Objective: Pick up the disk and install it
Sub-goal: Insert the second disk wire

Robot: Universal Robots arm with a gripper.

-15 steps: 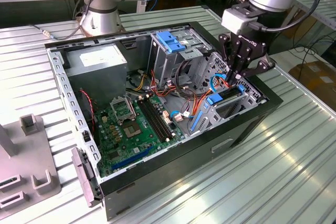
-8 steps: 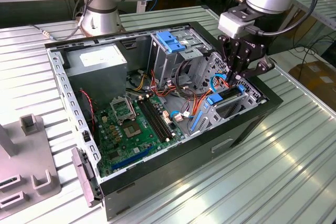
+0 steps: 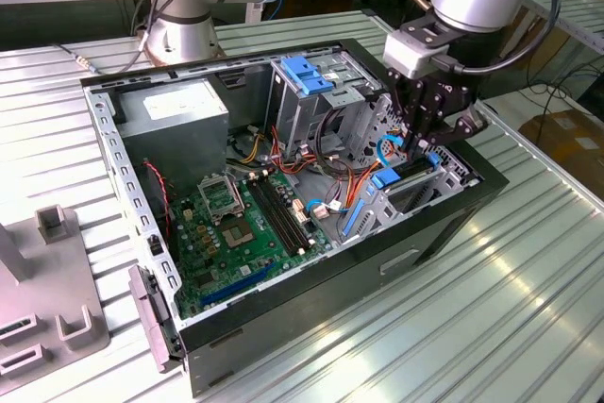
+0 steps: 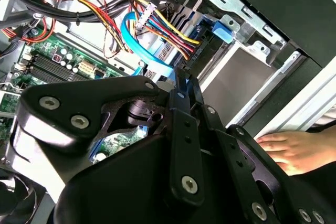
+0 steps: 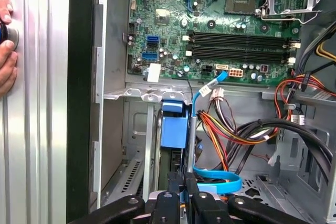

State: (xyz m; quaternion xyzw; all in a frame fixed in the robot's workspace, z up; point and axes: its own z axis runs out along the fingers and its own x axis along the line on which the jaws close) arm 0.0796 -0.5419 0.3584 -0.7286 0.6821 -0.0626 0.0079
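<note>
Exterior view first: finding the disk sitting on edge in the drive bay at the front corner of the open computer case, on the exterior view's right, its blue carrier frame facing up. Seeing the claw reaching down into that bay, narrowed and pinching the disk by its upper edge; seeing the same in the first wrist view, with the claw closing on the dark edge below the blue frame.

Noting a bundle of red, orange and yellow cables and a blue flat cable crowding just beside the disk. Finding the motherboard lying on the case floor, the grey power supply sitting in the far corner, and a blue clip resting atop the drive cage. Spotting a person's hand resting on the worktop just outside the case wall.

Losing most of the disk's flat sides behind the bay's metal and the claw's black links; not making out its label.
</note>
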